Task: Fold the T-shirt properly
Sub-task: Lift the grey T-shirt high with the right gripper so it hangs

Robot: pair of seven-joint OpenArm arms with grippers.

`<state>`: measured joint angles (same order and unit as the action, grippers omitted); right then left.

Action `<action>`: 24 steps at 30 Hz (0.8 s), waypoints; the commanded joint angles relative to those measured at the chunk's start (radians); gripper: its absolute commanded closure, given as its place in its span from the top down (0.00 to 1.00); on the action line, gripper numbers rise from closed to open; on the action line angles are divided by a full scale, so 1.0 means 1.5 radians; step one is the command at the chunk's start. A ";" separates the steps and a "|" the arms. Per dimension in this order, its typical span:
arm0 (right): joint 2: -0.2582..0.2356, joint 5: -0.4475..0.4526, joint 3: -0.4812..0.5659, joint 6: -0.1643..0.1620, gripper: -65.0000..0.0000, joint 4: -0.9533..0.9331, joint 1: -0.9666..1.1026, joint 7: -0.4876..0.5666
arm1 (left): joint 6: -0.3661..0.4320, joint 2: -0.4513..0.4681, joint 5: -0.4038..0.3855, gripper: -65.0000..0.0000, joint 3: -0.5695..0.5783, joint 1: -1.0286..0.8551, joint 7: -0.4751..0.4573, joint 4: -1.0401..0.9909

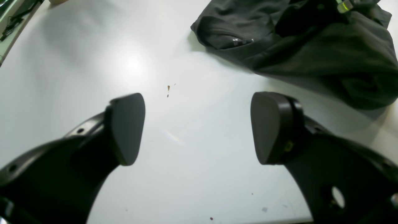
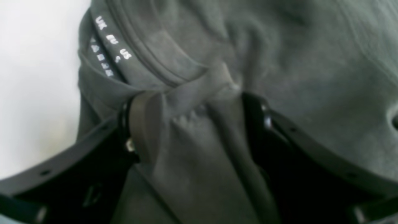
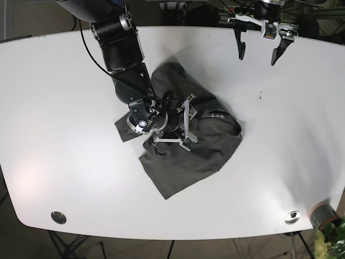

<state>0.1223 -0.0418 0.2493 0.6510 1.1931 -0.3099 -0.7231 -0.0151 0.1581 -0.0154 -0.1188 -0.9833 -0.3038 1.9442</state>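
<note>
The right gripper (image 3: 188, 125) is seen pressed down on the T-shirt (image 3: 188, 156), its jaws closing around a bunched ridge of dark grey cloth just beside the collar (image 2: 146, 59), where white size lettering (image 2: 112, 46) is printed. In the right wrist view the fabric is gathered between the two fingers (image 2: 146, 127) and fills nearly the whole picture. The T-shirt is shown lying crumpled and partly doubled over near the middle of the white table (image 3: 64, 135), with the right arm (image 3: 121, 51) stretched over it from the far edge.

The left gripper (image 3: 257, 46) is held well apart from the T-shirt, above the far edge of the table, its jaws spread wide with nothing between them. In the left wrist view its two dark pads (image 1: 127, 127) are framed over bare tabletop, marked by a small brown speck (image 1: 168, 88) and a bright glare of light, with the T-shirt at the upper right.

Round metal fittings (image 3: 58, 217) are set into the table's near edge. Cables and equipment are visible beyond the far edge, and a potted plant (image 3: 330, 237) stands off the table's near corner.
</note>
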 commanded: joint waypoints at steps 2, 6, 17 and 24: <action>0.007 0.009 -0.001 0.000 0.45 0.014 -0.012 0.009 | 0.002 0.014 -0.001 0.77 0.001 -0.009 -0.019 0.010; 0.008 0.009 0.001 0.000 0.16 0.014 -0.011 0.008 | 0.002 0.014 0.000 0.77 0.006 -0.008 -0.019 0.010; 0.009 0.004 0.001 -0.004 0.04 0.172 0.008 0.005 | 0.002 0.014 0.000 0.77 0.009 -0.006 -0.019 0.011; 0.005 0.003 -0.002 -0.004 0.04 0.243 -0.070 0.005 | 0.002 0.014 0.000 0.77 0.026 0.024 -0.019 0.011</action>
<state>0.1230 -0.0498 0.2485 0.6476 1.5234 -0.3649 -0.7437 -0.0116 0.1757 -0.0154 -0.0826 -0.9360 -0.3058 1.9446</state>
